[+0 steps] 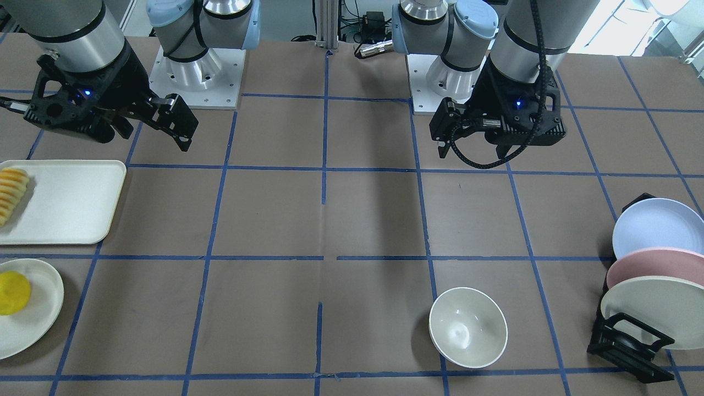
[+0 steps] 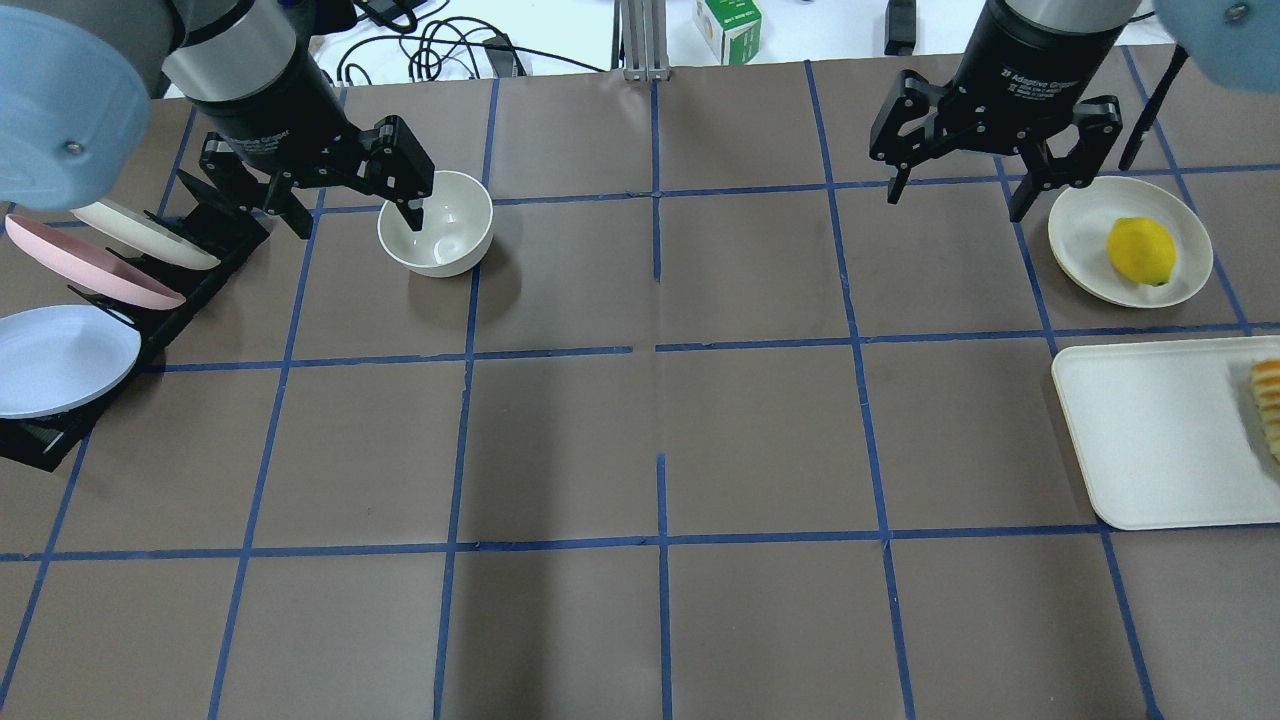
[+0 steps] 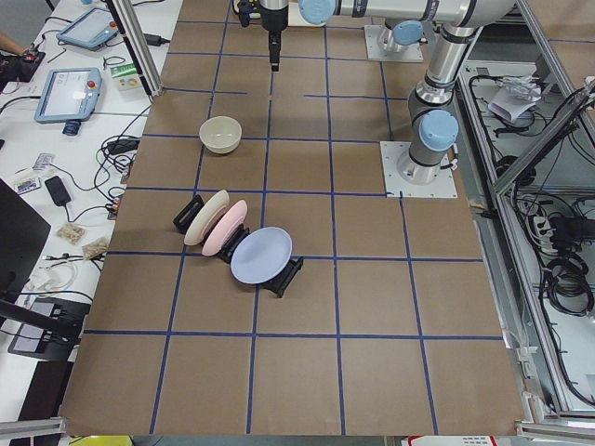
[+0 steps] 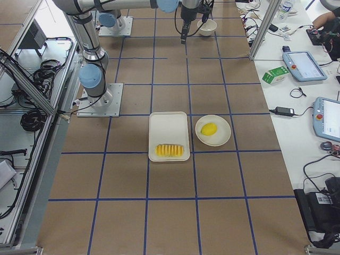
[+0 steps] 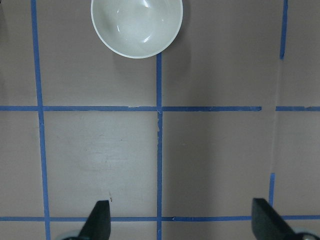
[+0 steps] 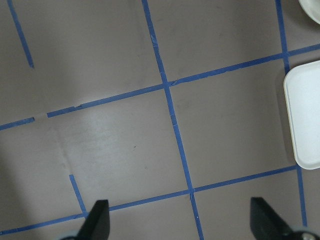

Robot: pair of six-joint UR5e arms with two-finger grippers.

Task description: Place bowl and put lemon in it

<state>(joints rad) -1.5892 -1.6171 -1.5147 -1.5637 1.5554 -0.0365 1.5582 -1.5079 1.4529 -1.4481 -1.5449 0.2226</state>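
Observation:
The off-white bowl (image 2: pixel 436 223) stands upright and empty on the table, also in the front view (image 1: pixel 468 327) and at the top of the left wrist view (image 5: pixel 136 26). My left gripper (image 2: pixel 355 210) is open and empty, held high above the table, short of the bowl on the robot's side (image 5: pixel 182 222). The yellow lemon (image 2: pixel 1140 250) lies on a round off-white plate (image 2: pixel 1080 230) at the far right, also in the front view (image 1: pixel 12 292). My right gripper (image 2: pixel 955 200) is open and empty, raised, to the left of that plate. Its wrist view shows no lemon.
A black rack (image 2: pixel 200 270) with blue, pink and off-white plates stands left of the bowl. An off-white tray (image 2: pixel 1160 430) with a ridged yellow-orange bread roll lies nearer than the lemon plate. Brown table with blue tape grid.

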